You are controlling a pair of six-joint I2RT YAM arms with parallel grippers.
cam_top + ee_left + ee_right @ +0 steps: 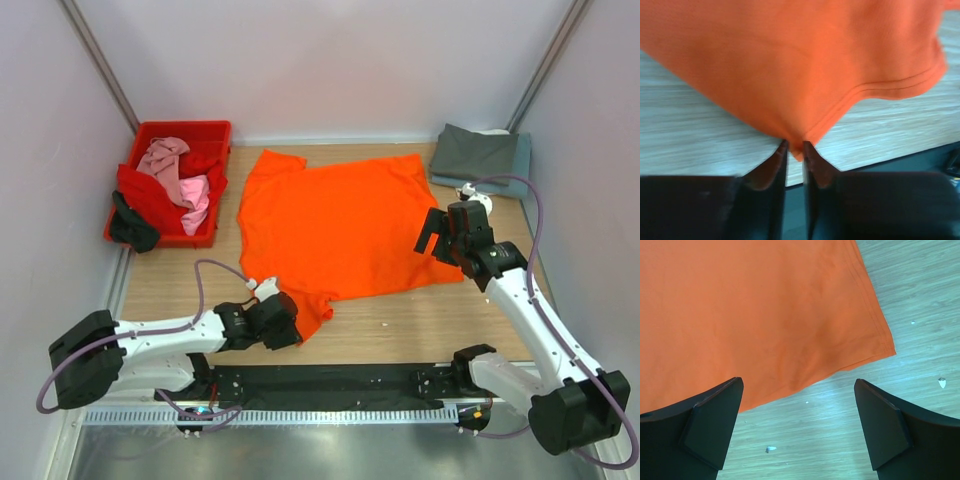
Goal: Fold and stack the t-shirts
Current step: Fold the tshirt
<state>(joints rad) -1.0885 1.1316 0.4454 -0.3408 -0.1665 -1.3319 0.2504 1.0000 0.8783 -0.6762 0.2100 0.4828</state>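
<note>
Left claw [795, 146] pinches orange t-shirt [340, 225] (right claw [799, 390] agape).

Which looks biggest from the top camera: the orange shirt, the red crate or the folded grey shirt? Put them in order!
1. orange shirt, by far the biggest.
2. red crate.
3. folded grey shirt, somewhat smaller than the crate.

The left arm [160, 340] and right arm [527, 305] are white with black joints; purple cables [210, 262] loop behind their flat, tapered black fingers [715, 422].
</note>
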